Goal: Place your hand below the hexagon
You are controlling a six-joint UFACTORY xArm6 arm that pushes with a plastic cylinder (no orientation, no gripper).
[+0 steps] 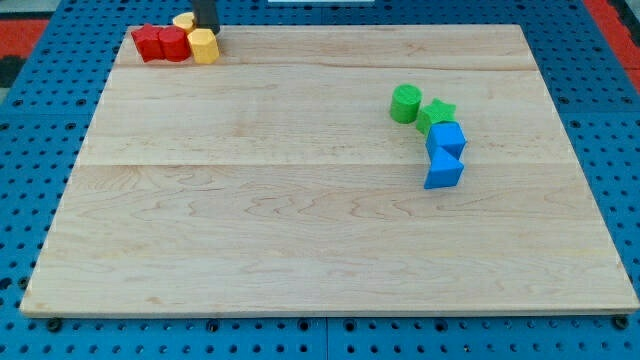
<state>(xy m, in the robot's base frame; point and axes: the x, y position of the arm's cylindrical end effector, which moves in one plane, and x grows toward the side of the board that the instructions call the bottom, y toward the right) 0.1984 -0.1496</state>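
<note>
Hexagon block (204, 46), yellow and stubby with flat sides and a paler top face, sits at the board's far left corner near the view's top, closing off a tight row of blocks. Going from the view's left, that row begins with a red block (148, 42) whose shape I cannot make out for certain, then a second red block (174, 44) pressed against it, then the yellow hexagon touching that one. Just behind the hexagon, toward the view's top, a second yellow block (184, 21) peeks out, mostly hidden, its shape unclear. My tip (206, 29) comes down at the board's top edge right beside that hidden yellow block and just above the hexagon; it is a plain dark rod with nothing to open or close, and it holds nothing. Whether it touches either yellow block cannot be told. Well apart, on the view's right half, a green cylinder (406, 103) stands upright, with a green star (436, 113) just beside it. Below the star a blue block (447, 138) touches it, and another blue block (443, 172), wedge-like, lies against that one toward the view's bottom. All rest on a pale wooden board (280, 220) laid over a blue pegboard (20, 200). No writing or labels can be read anywhere.
</note>
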